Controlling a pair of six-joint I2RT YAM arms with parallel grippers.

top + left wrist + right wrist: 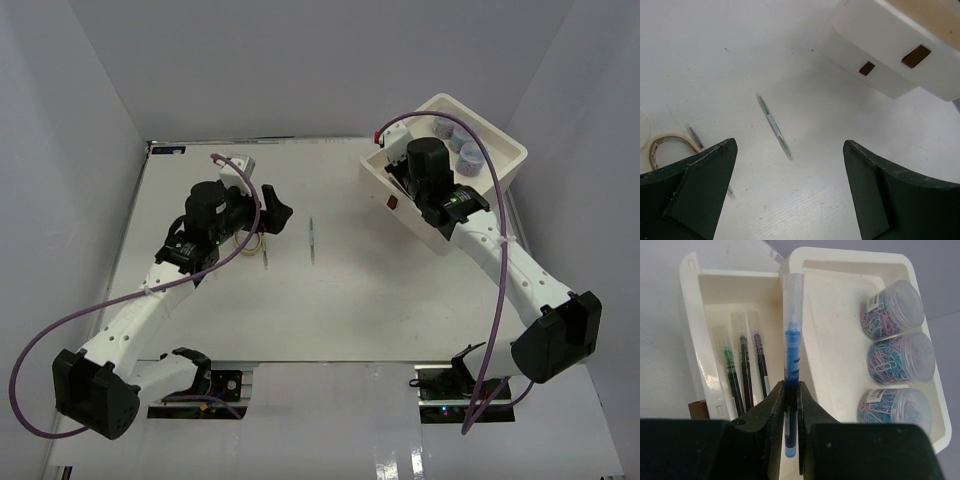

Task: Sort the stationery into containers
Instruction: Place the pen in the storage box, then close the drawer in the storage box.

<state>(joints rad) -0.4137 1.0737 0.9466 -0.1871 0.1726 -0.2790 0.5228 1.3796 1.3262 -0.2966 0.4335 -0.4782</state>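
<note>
Hovering over the left part of the white surface (340, 310), the left arm (150, 300) pointed toward the middle. A tan band (665, 142) lay beside it, partly hidden behind the left finger (695, 190) in the wrist view. A short purple pen (694, 136) lay just beside the band, its middle behind that same finger. Further right a green pen (774, 126) lay alone on bare surface, between the two fingers in that view and well apart from the box. The left jaws were spread wide and released, gripping nothing.

At the right stood the white box (875, 50), with two red-brown handles (916, 56) showing on its front. Its top tray (922, 405) had two compartments. In the wrist view the left one held three pens (745, 370), green, black and purple, lying side by side. The right one held three clear jars (900, 357) of coloured paper clips in a row. The right arm (500, 260) reached over the tray, and from above its wrist covered the tray's near-left part. The right jaws were clenched on a blue pen (791, 340), pinching the lower barrel. The pen pointed away from the camera, in line with the ridge between the two compartments. Whether its far end touched the tray could not be told.
</note>
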